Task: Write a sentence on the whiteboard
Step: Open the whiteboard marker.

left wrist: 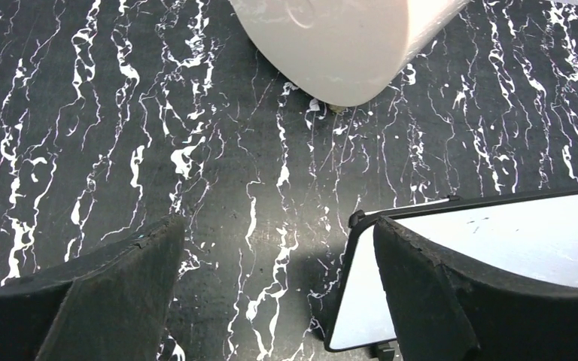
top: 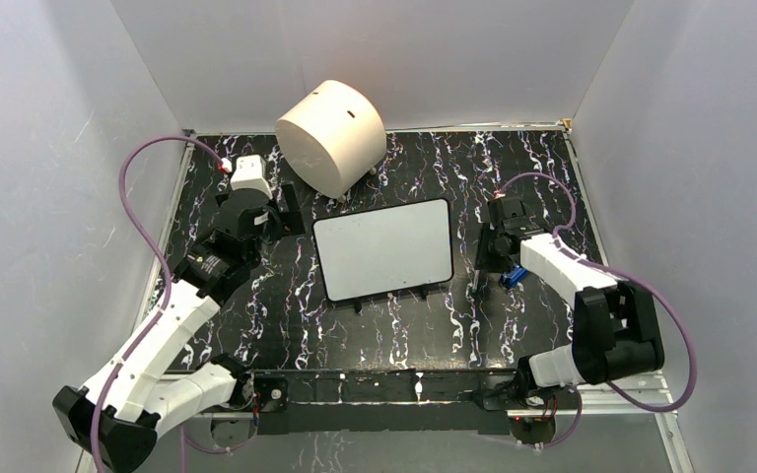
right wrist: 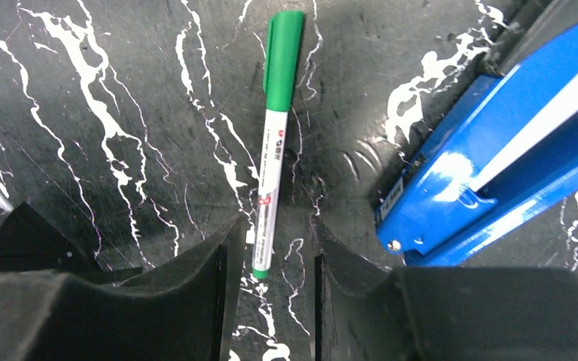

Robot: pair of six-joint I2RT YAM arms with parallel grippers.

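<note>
— Where is the board?
— The small white rectangular whiteboard with rounded corners and a thin black rim (top: 384,248) lies face up in the middle of the black, white-veined table (top: 404,335). It is turned slightly, and from above its face reads plain white. Small black tabs (top: 356,303) poke out under its near edge.

— What crowds its edges?
— The big cream cylinder (top: 333,136) sits behind the far left corner, near the rim but apart from it. The left gripper (left wrist: 277,233) is at the board's left edge and the right gripper (right wrist: 276,226) is off its right edge. The near side is bare table down to the arm bases.

— How does the left tool stand?
— Its jaws are wide apart and hold nothing. In the left wrist view the finger (left wrist: 436,293) on the right overlaps the board's rounded corner, and the rim runs down between the two fingers. That finger is well above the board and does not touch it.

— And the right?
— Its jaws stand a narrow way apart, straddling the tail end of a green-capped marker with a white barrel (right wrist: 275,150). The marker lies on the table pointing away from the wrist. A sliver of table shows between it and the right-hand finger, so it is not clamped. A glossy blue plastic piece with a white stripe (right wrist: 497,143) lies just to the right, apart from the marker and close to that finger.
</note>
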